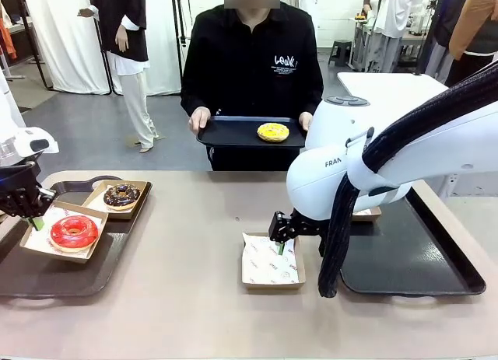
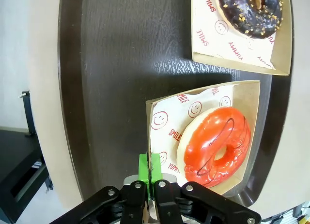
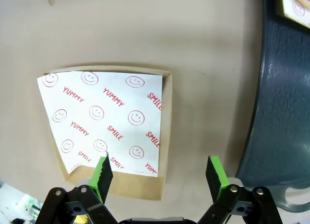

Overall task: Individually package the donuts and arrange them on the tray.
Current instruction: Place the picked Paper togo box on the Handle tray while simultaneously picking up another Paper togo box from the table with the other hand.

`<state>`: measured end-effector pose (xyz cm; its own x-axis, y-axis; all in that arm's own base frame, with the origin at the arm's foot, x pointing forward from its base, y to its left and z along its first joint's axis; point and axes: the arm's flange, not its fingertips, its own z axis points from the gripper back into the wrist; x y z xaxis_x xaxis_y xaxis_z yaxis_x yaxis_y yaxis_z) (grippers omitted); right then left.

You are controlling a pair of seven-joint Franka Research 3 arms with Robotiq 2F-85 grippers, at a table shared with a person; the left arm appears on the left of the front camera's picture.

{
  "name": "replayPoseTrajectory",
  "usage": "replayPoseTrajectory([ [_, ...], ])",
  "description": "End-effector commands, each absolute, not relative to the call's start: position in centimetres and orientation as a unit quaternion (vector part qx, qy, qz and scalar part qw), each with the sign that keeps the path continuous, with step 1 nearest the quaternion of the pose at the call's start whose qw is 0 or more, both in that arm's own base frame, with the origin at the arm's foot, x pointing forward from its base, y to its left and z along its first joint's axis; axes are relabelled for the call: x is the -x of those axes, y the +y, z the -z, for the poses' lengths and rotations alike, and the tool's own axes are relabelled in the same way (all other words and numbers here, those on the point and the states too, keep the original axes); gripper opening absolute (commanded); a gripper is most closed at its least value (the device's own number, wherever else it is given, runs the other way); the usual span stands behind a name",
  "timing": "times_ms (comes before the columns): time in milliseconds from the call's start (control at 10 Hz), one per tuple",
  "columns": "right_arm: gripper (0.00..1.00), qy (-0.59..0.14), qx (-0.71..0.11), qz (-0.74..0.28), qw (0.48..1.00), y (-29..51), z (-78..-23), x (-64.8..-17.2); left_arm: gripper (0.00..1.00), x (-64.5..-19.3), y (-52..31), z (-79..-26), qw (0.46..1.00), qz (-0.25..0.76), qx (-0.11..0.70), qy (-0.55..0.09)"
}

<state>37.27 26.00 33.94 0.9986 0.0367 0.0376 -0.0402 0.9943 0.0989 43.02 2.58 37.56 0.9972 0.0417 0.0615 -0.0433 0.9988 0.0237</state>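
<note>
The glossy red donut (image 1: 74, 232) (image 2: 218, 144) lies in a paper-lined cardboard box (image 2: 164, 112) held just above the dark left tray (image 1: 47, 278) (image 2: 111, 64). My left gripper (image 1: 31, 220) (image 2: 151, 167) is shut on that box's left edge. Behind it, the chocolate donut (image 1: 122, 195) (image 2: 252, 11) with sprinkles sits in its own box. Over the table's middle, my right gripper (image 1: 278, 239) (image 3: 160, 173) stands open just above the rim of an empty lined box (image 1: 270, 260) (image 3: 104, 122). The yellow donut (image 1: 273, 131) rests on a black tray (image 1: 226, 134) that the person holds in both hands.
A second dark tray (image 1: 412, 255) (image 3: 281, 112) lies at the right, with another lined box (image 1: 367, 214) (image 3: 295, 6) at its far end, partly behind my right arm. Bare tabletop stretches between the two trays.
</note>
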Motion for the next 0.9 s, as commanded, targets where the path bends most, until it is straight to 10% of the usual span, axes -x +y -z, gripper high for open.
replayPoseTrajectory([
  [0, 1.00, -0.023, -0.033, 0.001, 0.999, 26.89, -32.76, -37.54, 0.01, -42.85, 2.23, -36.46, 0.998, -0.025, -0.042, -0.039],
  [600, 1.00, -0.018, -0.038, 0.012, 0.999, 26.97, -32.02, -38.00, 0.08, -42.99, 2.08, -35.97, 0.999, -0.013, -0.034, -0.029],
  [700, 0.42, -0.016, -0.038, 0.011, 0.999, 26.99, -31.96, -38.02, 0.60, -42.81, 2.04, -35.99, 0.999, -0.009, -0.032, -0.029],
  [800, 0.42, -0.015, -0.037, 0.013, 0.999, 27.02, -31.95, -38.09, 0.67, -42.80, 2.12, -36.12, 0.999, -0.009, -0.028, -0.027],
])
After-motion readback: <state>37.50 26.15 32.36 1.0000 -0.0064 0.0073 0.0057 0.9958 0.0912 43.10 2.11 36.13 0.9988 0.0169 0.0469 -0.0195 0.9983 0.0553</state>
